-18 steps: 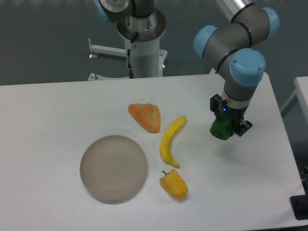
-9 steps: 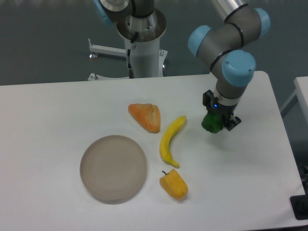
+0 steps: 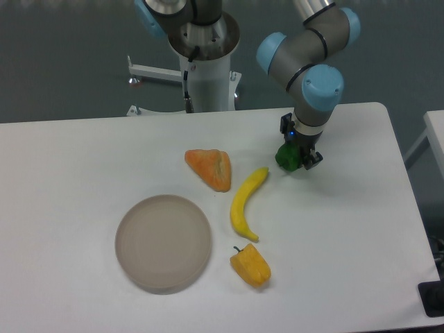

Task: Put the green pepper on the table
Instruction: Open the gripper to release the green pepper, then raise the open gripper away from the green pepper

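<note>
While the claw (image 3: 297, 157) is clamped on the green pepper (image 3: 286, 158), it hangs over the table (image 3: 361, 229), just right of the banana's (image 3: 246, 203) far tip.

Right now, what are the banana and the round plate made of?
The banana looks like smooth plastic toy food: even yellow, slight sheen, though it might be real. The plate looks matte beige-grey, maybe ceramic or plastic; its dull, even surface leaves that open.

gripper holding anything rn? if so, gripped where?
Yes: the gripper is shut on the green pepper, gripping its upper part; exact finger contact is hidden.
</note>
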Motion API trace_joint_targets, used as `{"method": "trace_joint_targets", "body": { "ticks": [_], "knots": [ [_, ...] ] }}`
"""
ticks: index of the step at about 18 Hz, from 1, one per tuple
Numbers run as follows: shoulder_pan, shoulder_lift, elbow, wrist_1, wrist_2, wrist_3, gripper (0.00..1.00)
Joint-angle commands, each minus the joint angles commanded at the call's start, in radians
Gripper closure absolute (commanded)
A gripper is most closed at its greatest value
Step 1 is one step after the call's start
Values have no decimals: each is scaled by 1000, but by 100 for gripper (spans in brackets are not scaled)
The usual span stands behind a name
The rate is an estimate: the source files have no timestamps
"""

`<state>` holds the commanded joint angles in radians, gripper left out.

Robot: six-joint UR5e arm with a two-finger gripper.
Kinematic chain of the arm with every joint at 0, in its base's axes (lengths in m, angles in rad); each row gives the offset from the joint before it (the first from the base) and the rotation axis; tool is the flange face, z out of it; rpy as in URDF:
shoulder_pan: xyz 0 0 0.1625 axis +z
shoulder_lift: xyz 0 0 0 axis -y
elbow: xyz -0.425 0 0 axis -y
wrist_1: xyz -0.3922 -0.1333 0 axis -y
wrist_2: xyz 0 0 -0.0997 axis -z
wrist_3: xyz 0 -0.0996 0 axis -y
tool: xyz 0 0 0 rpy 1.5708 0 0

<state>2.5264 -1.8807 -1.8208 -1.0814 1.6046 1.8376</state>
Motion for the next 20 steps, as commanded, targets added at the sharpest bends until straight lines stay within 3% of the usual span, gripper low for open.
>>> {"method": "trace_joint_targets", "body": {
  "ticks": [2,4,10,14,20],
  "knots": [
    [18,11,-3,0,-6,5,55],
    [18,12,9,-2,-12,-13,0],
    [15,29,35,-5,-67,-73,0],
    [-43,0,182,-20,-63,-256,0],
    [-116,-89,401,-162,-51,-325,0]
  ]
}}
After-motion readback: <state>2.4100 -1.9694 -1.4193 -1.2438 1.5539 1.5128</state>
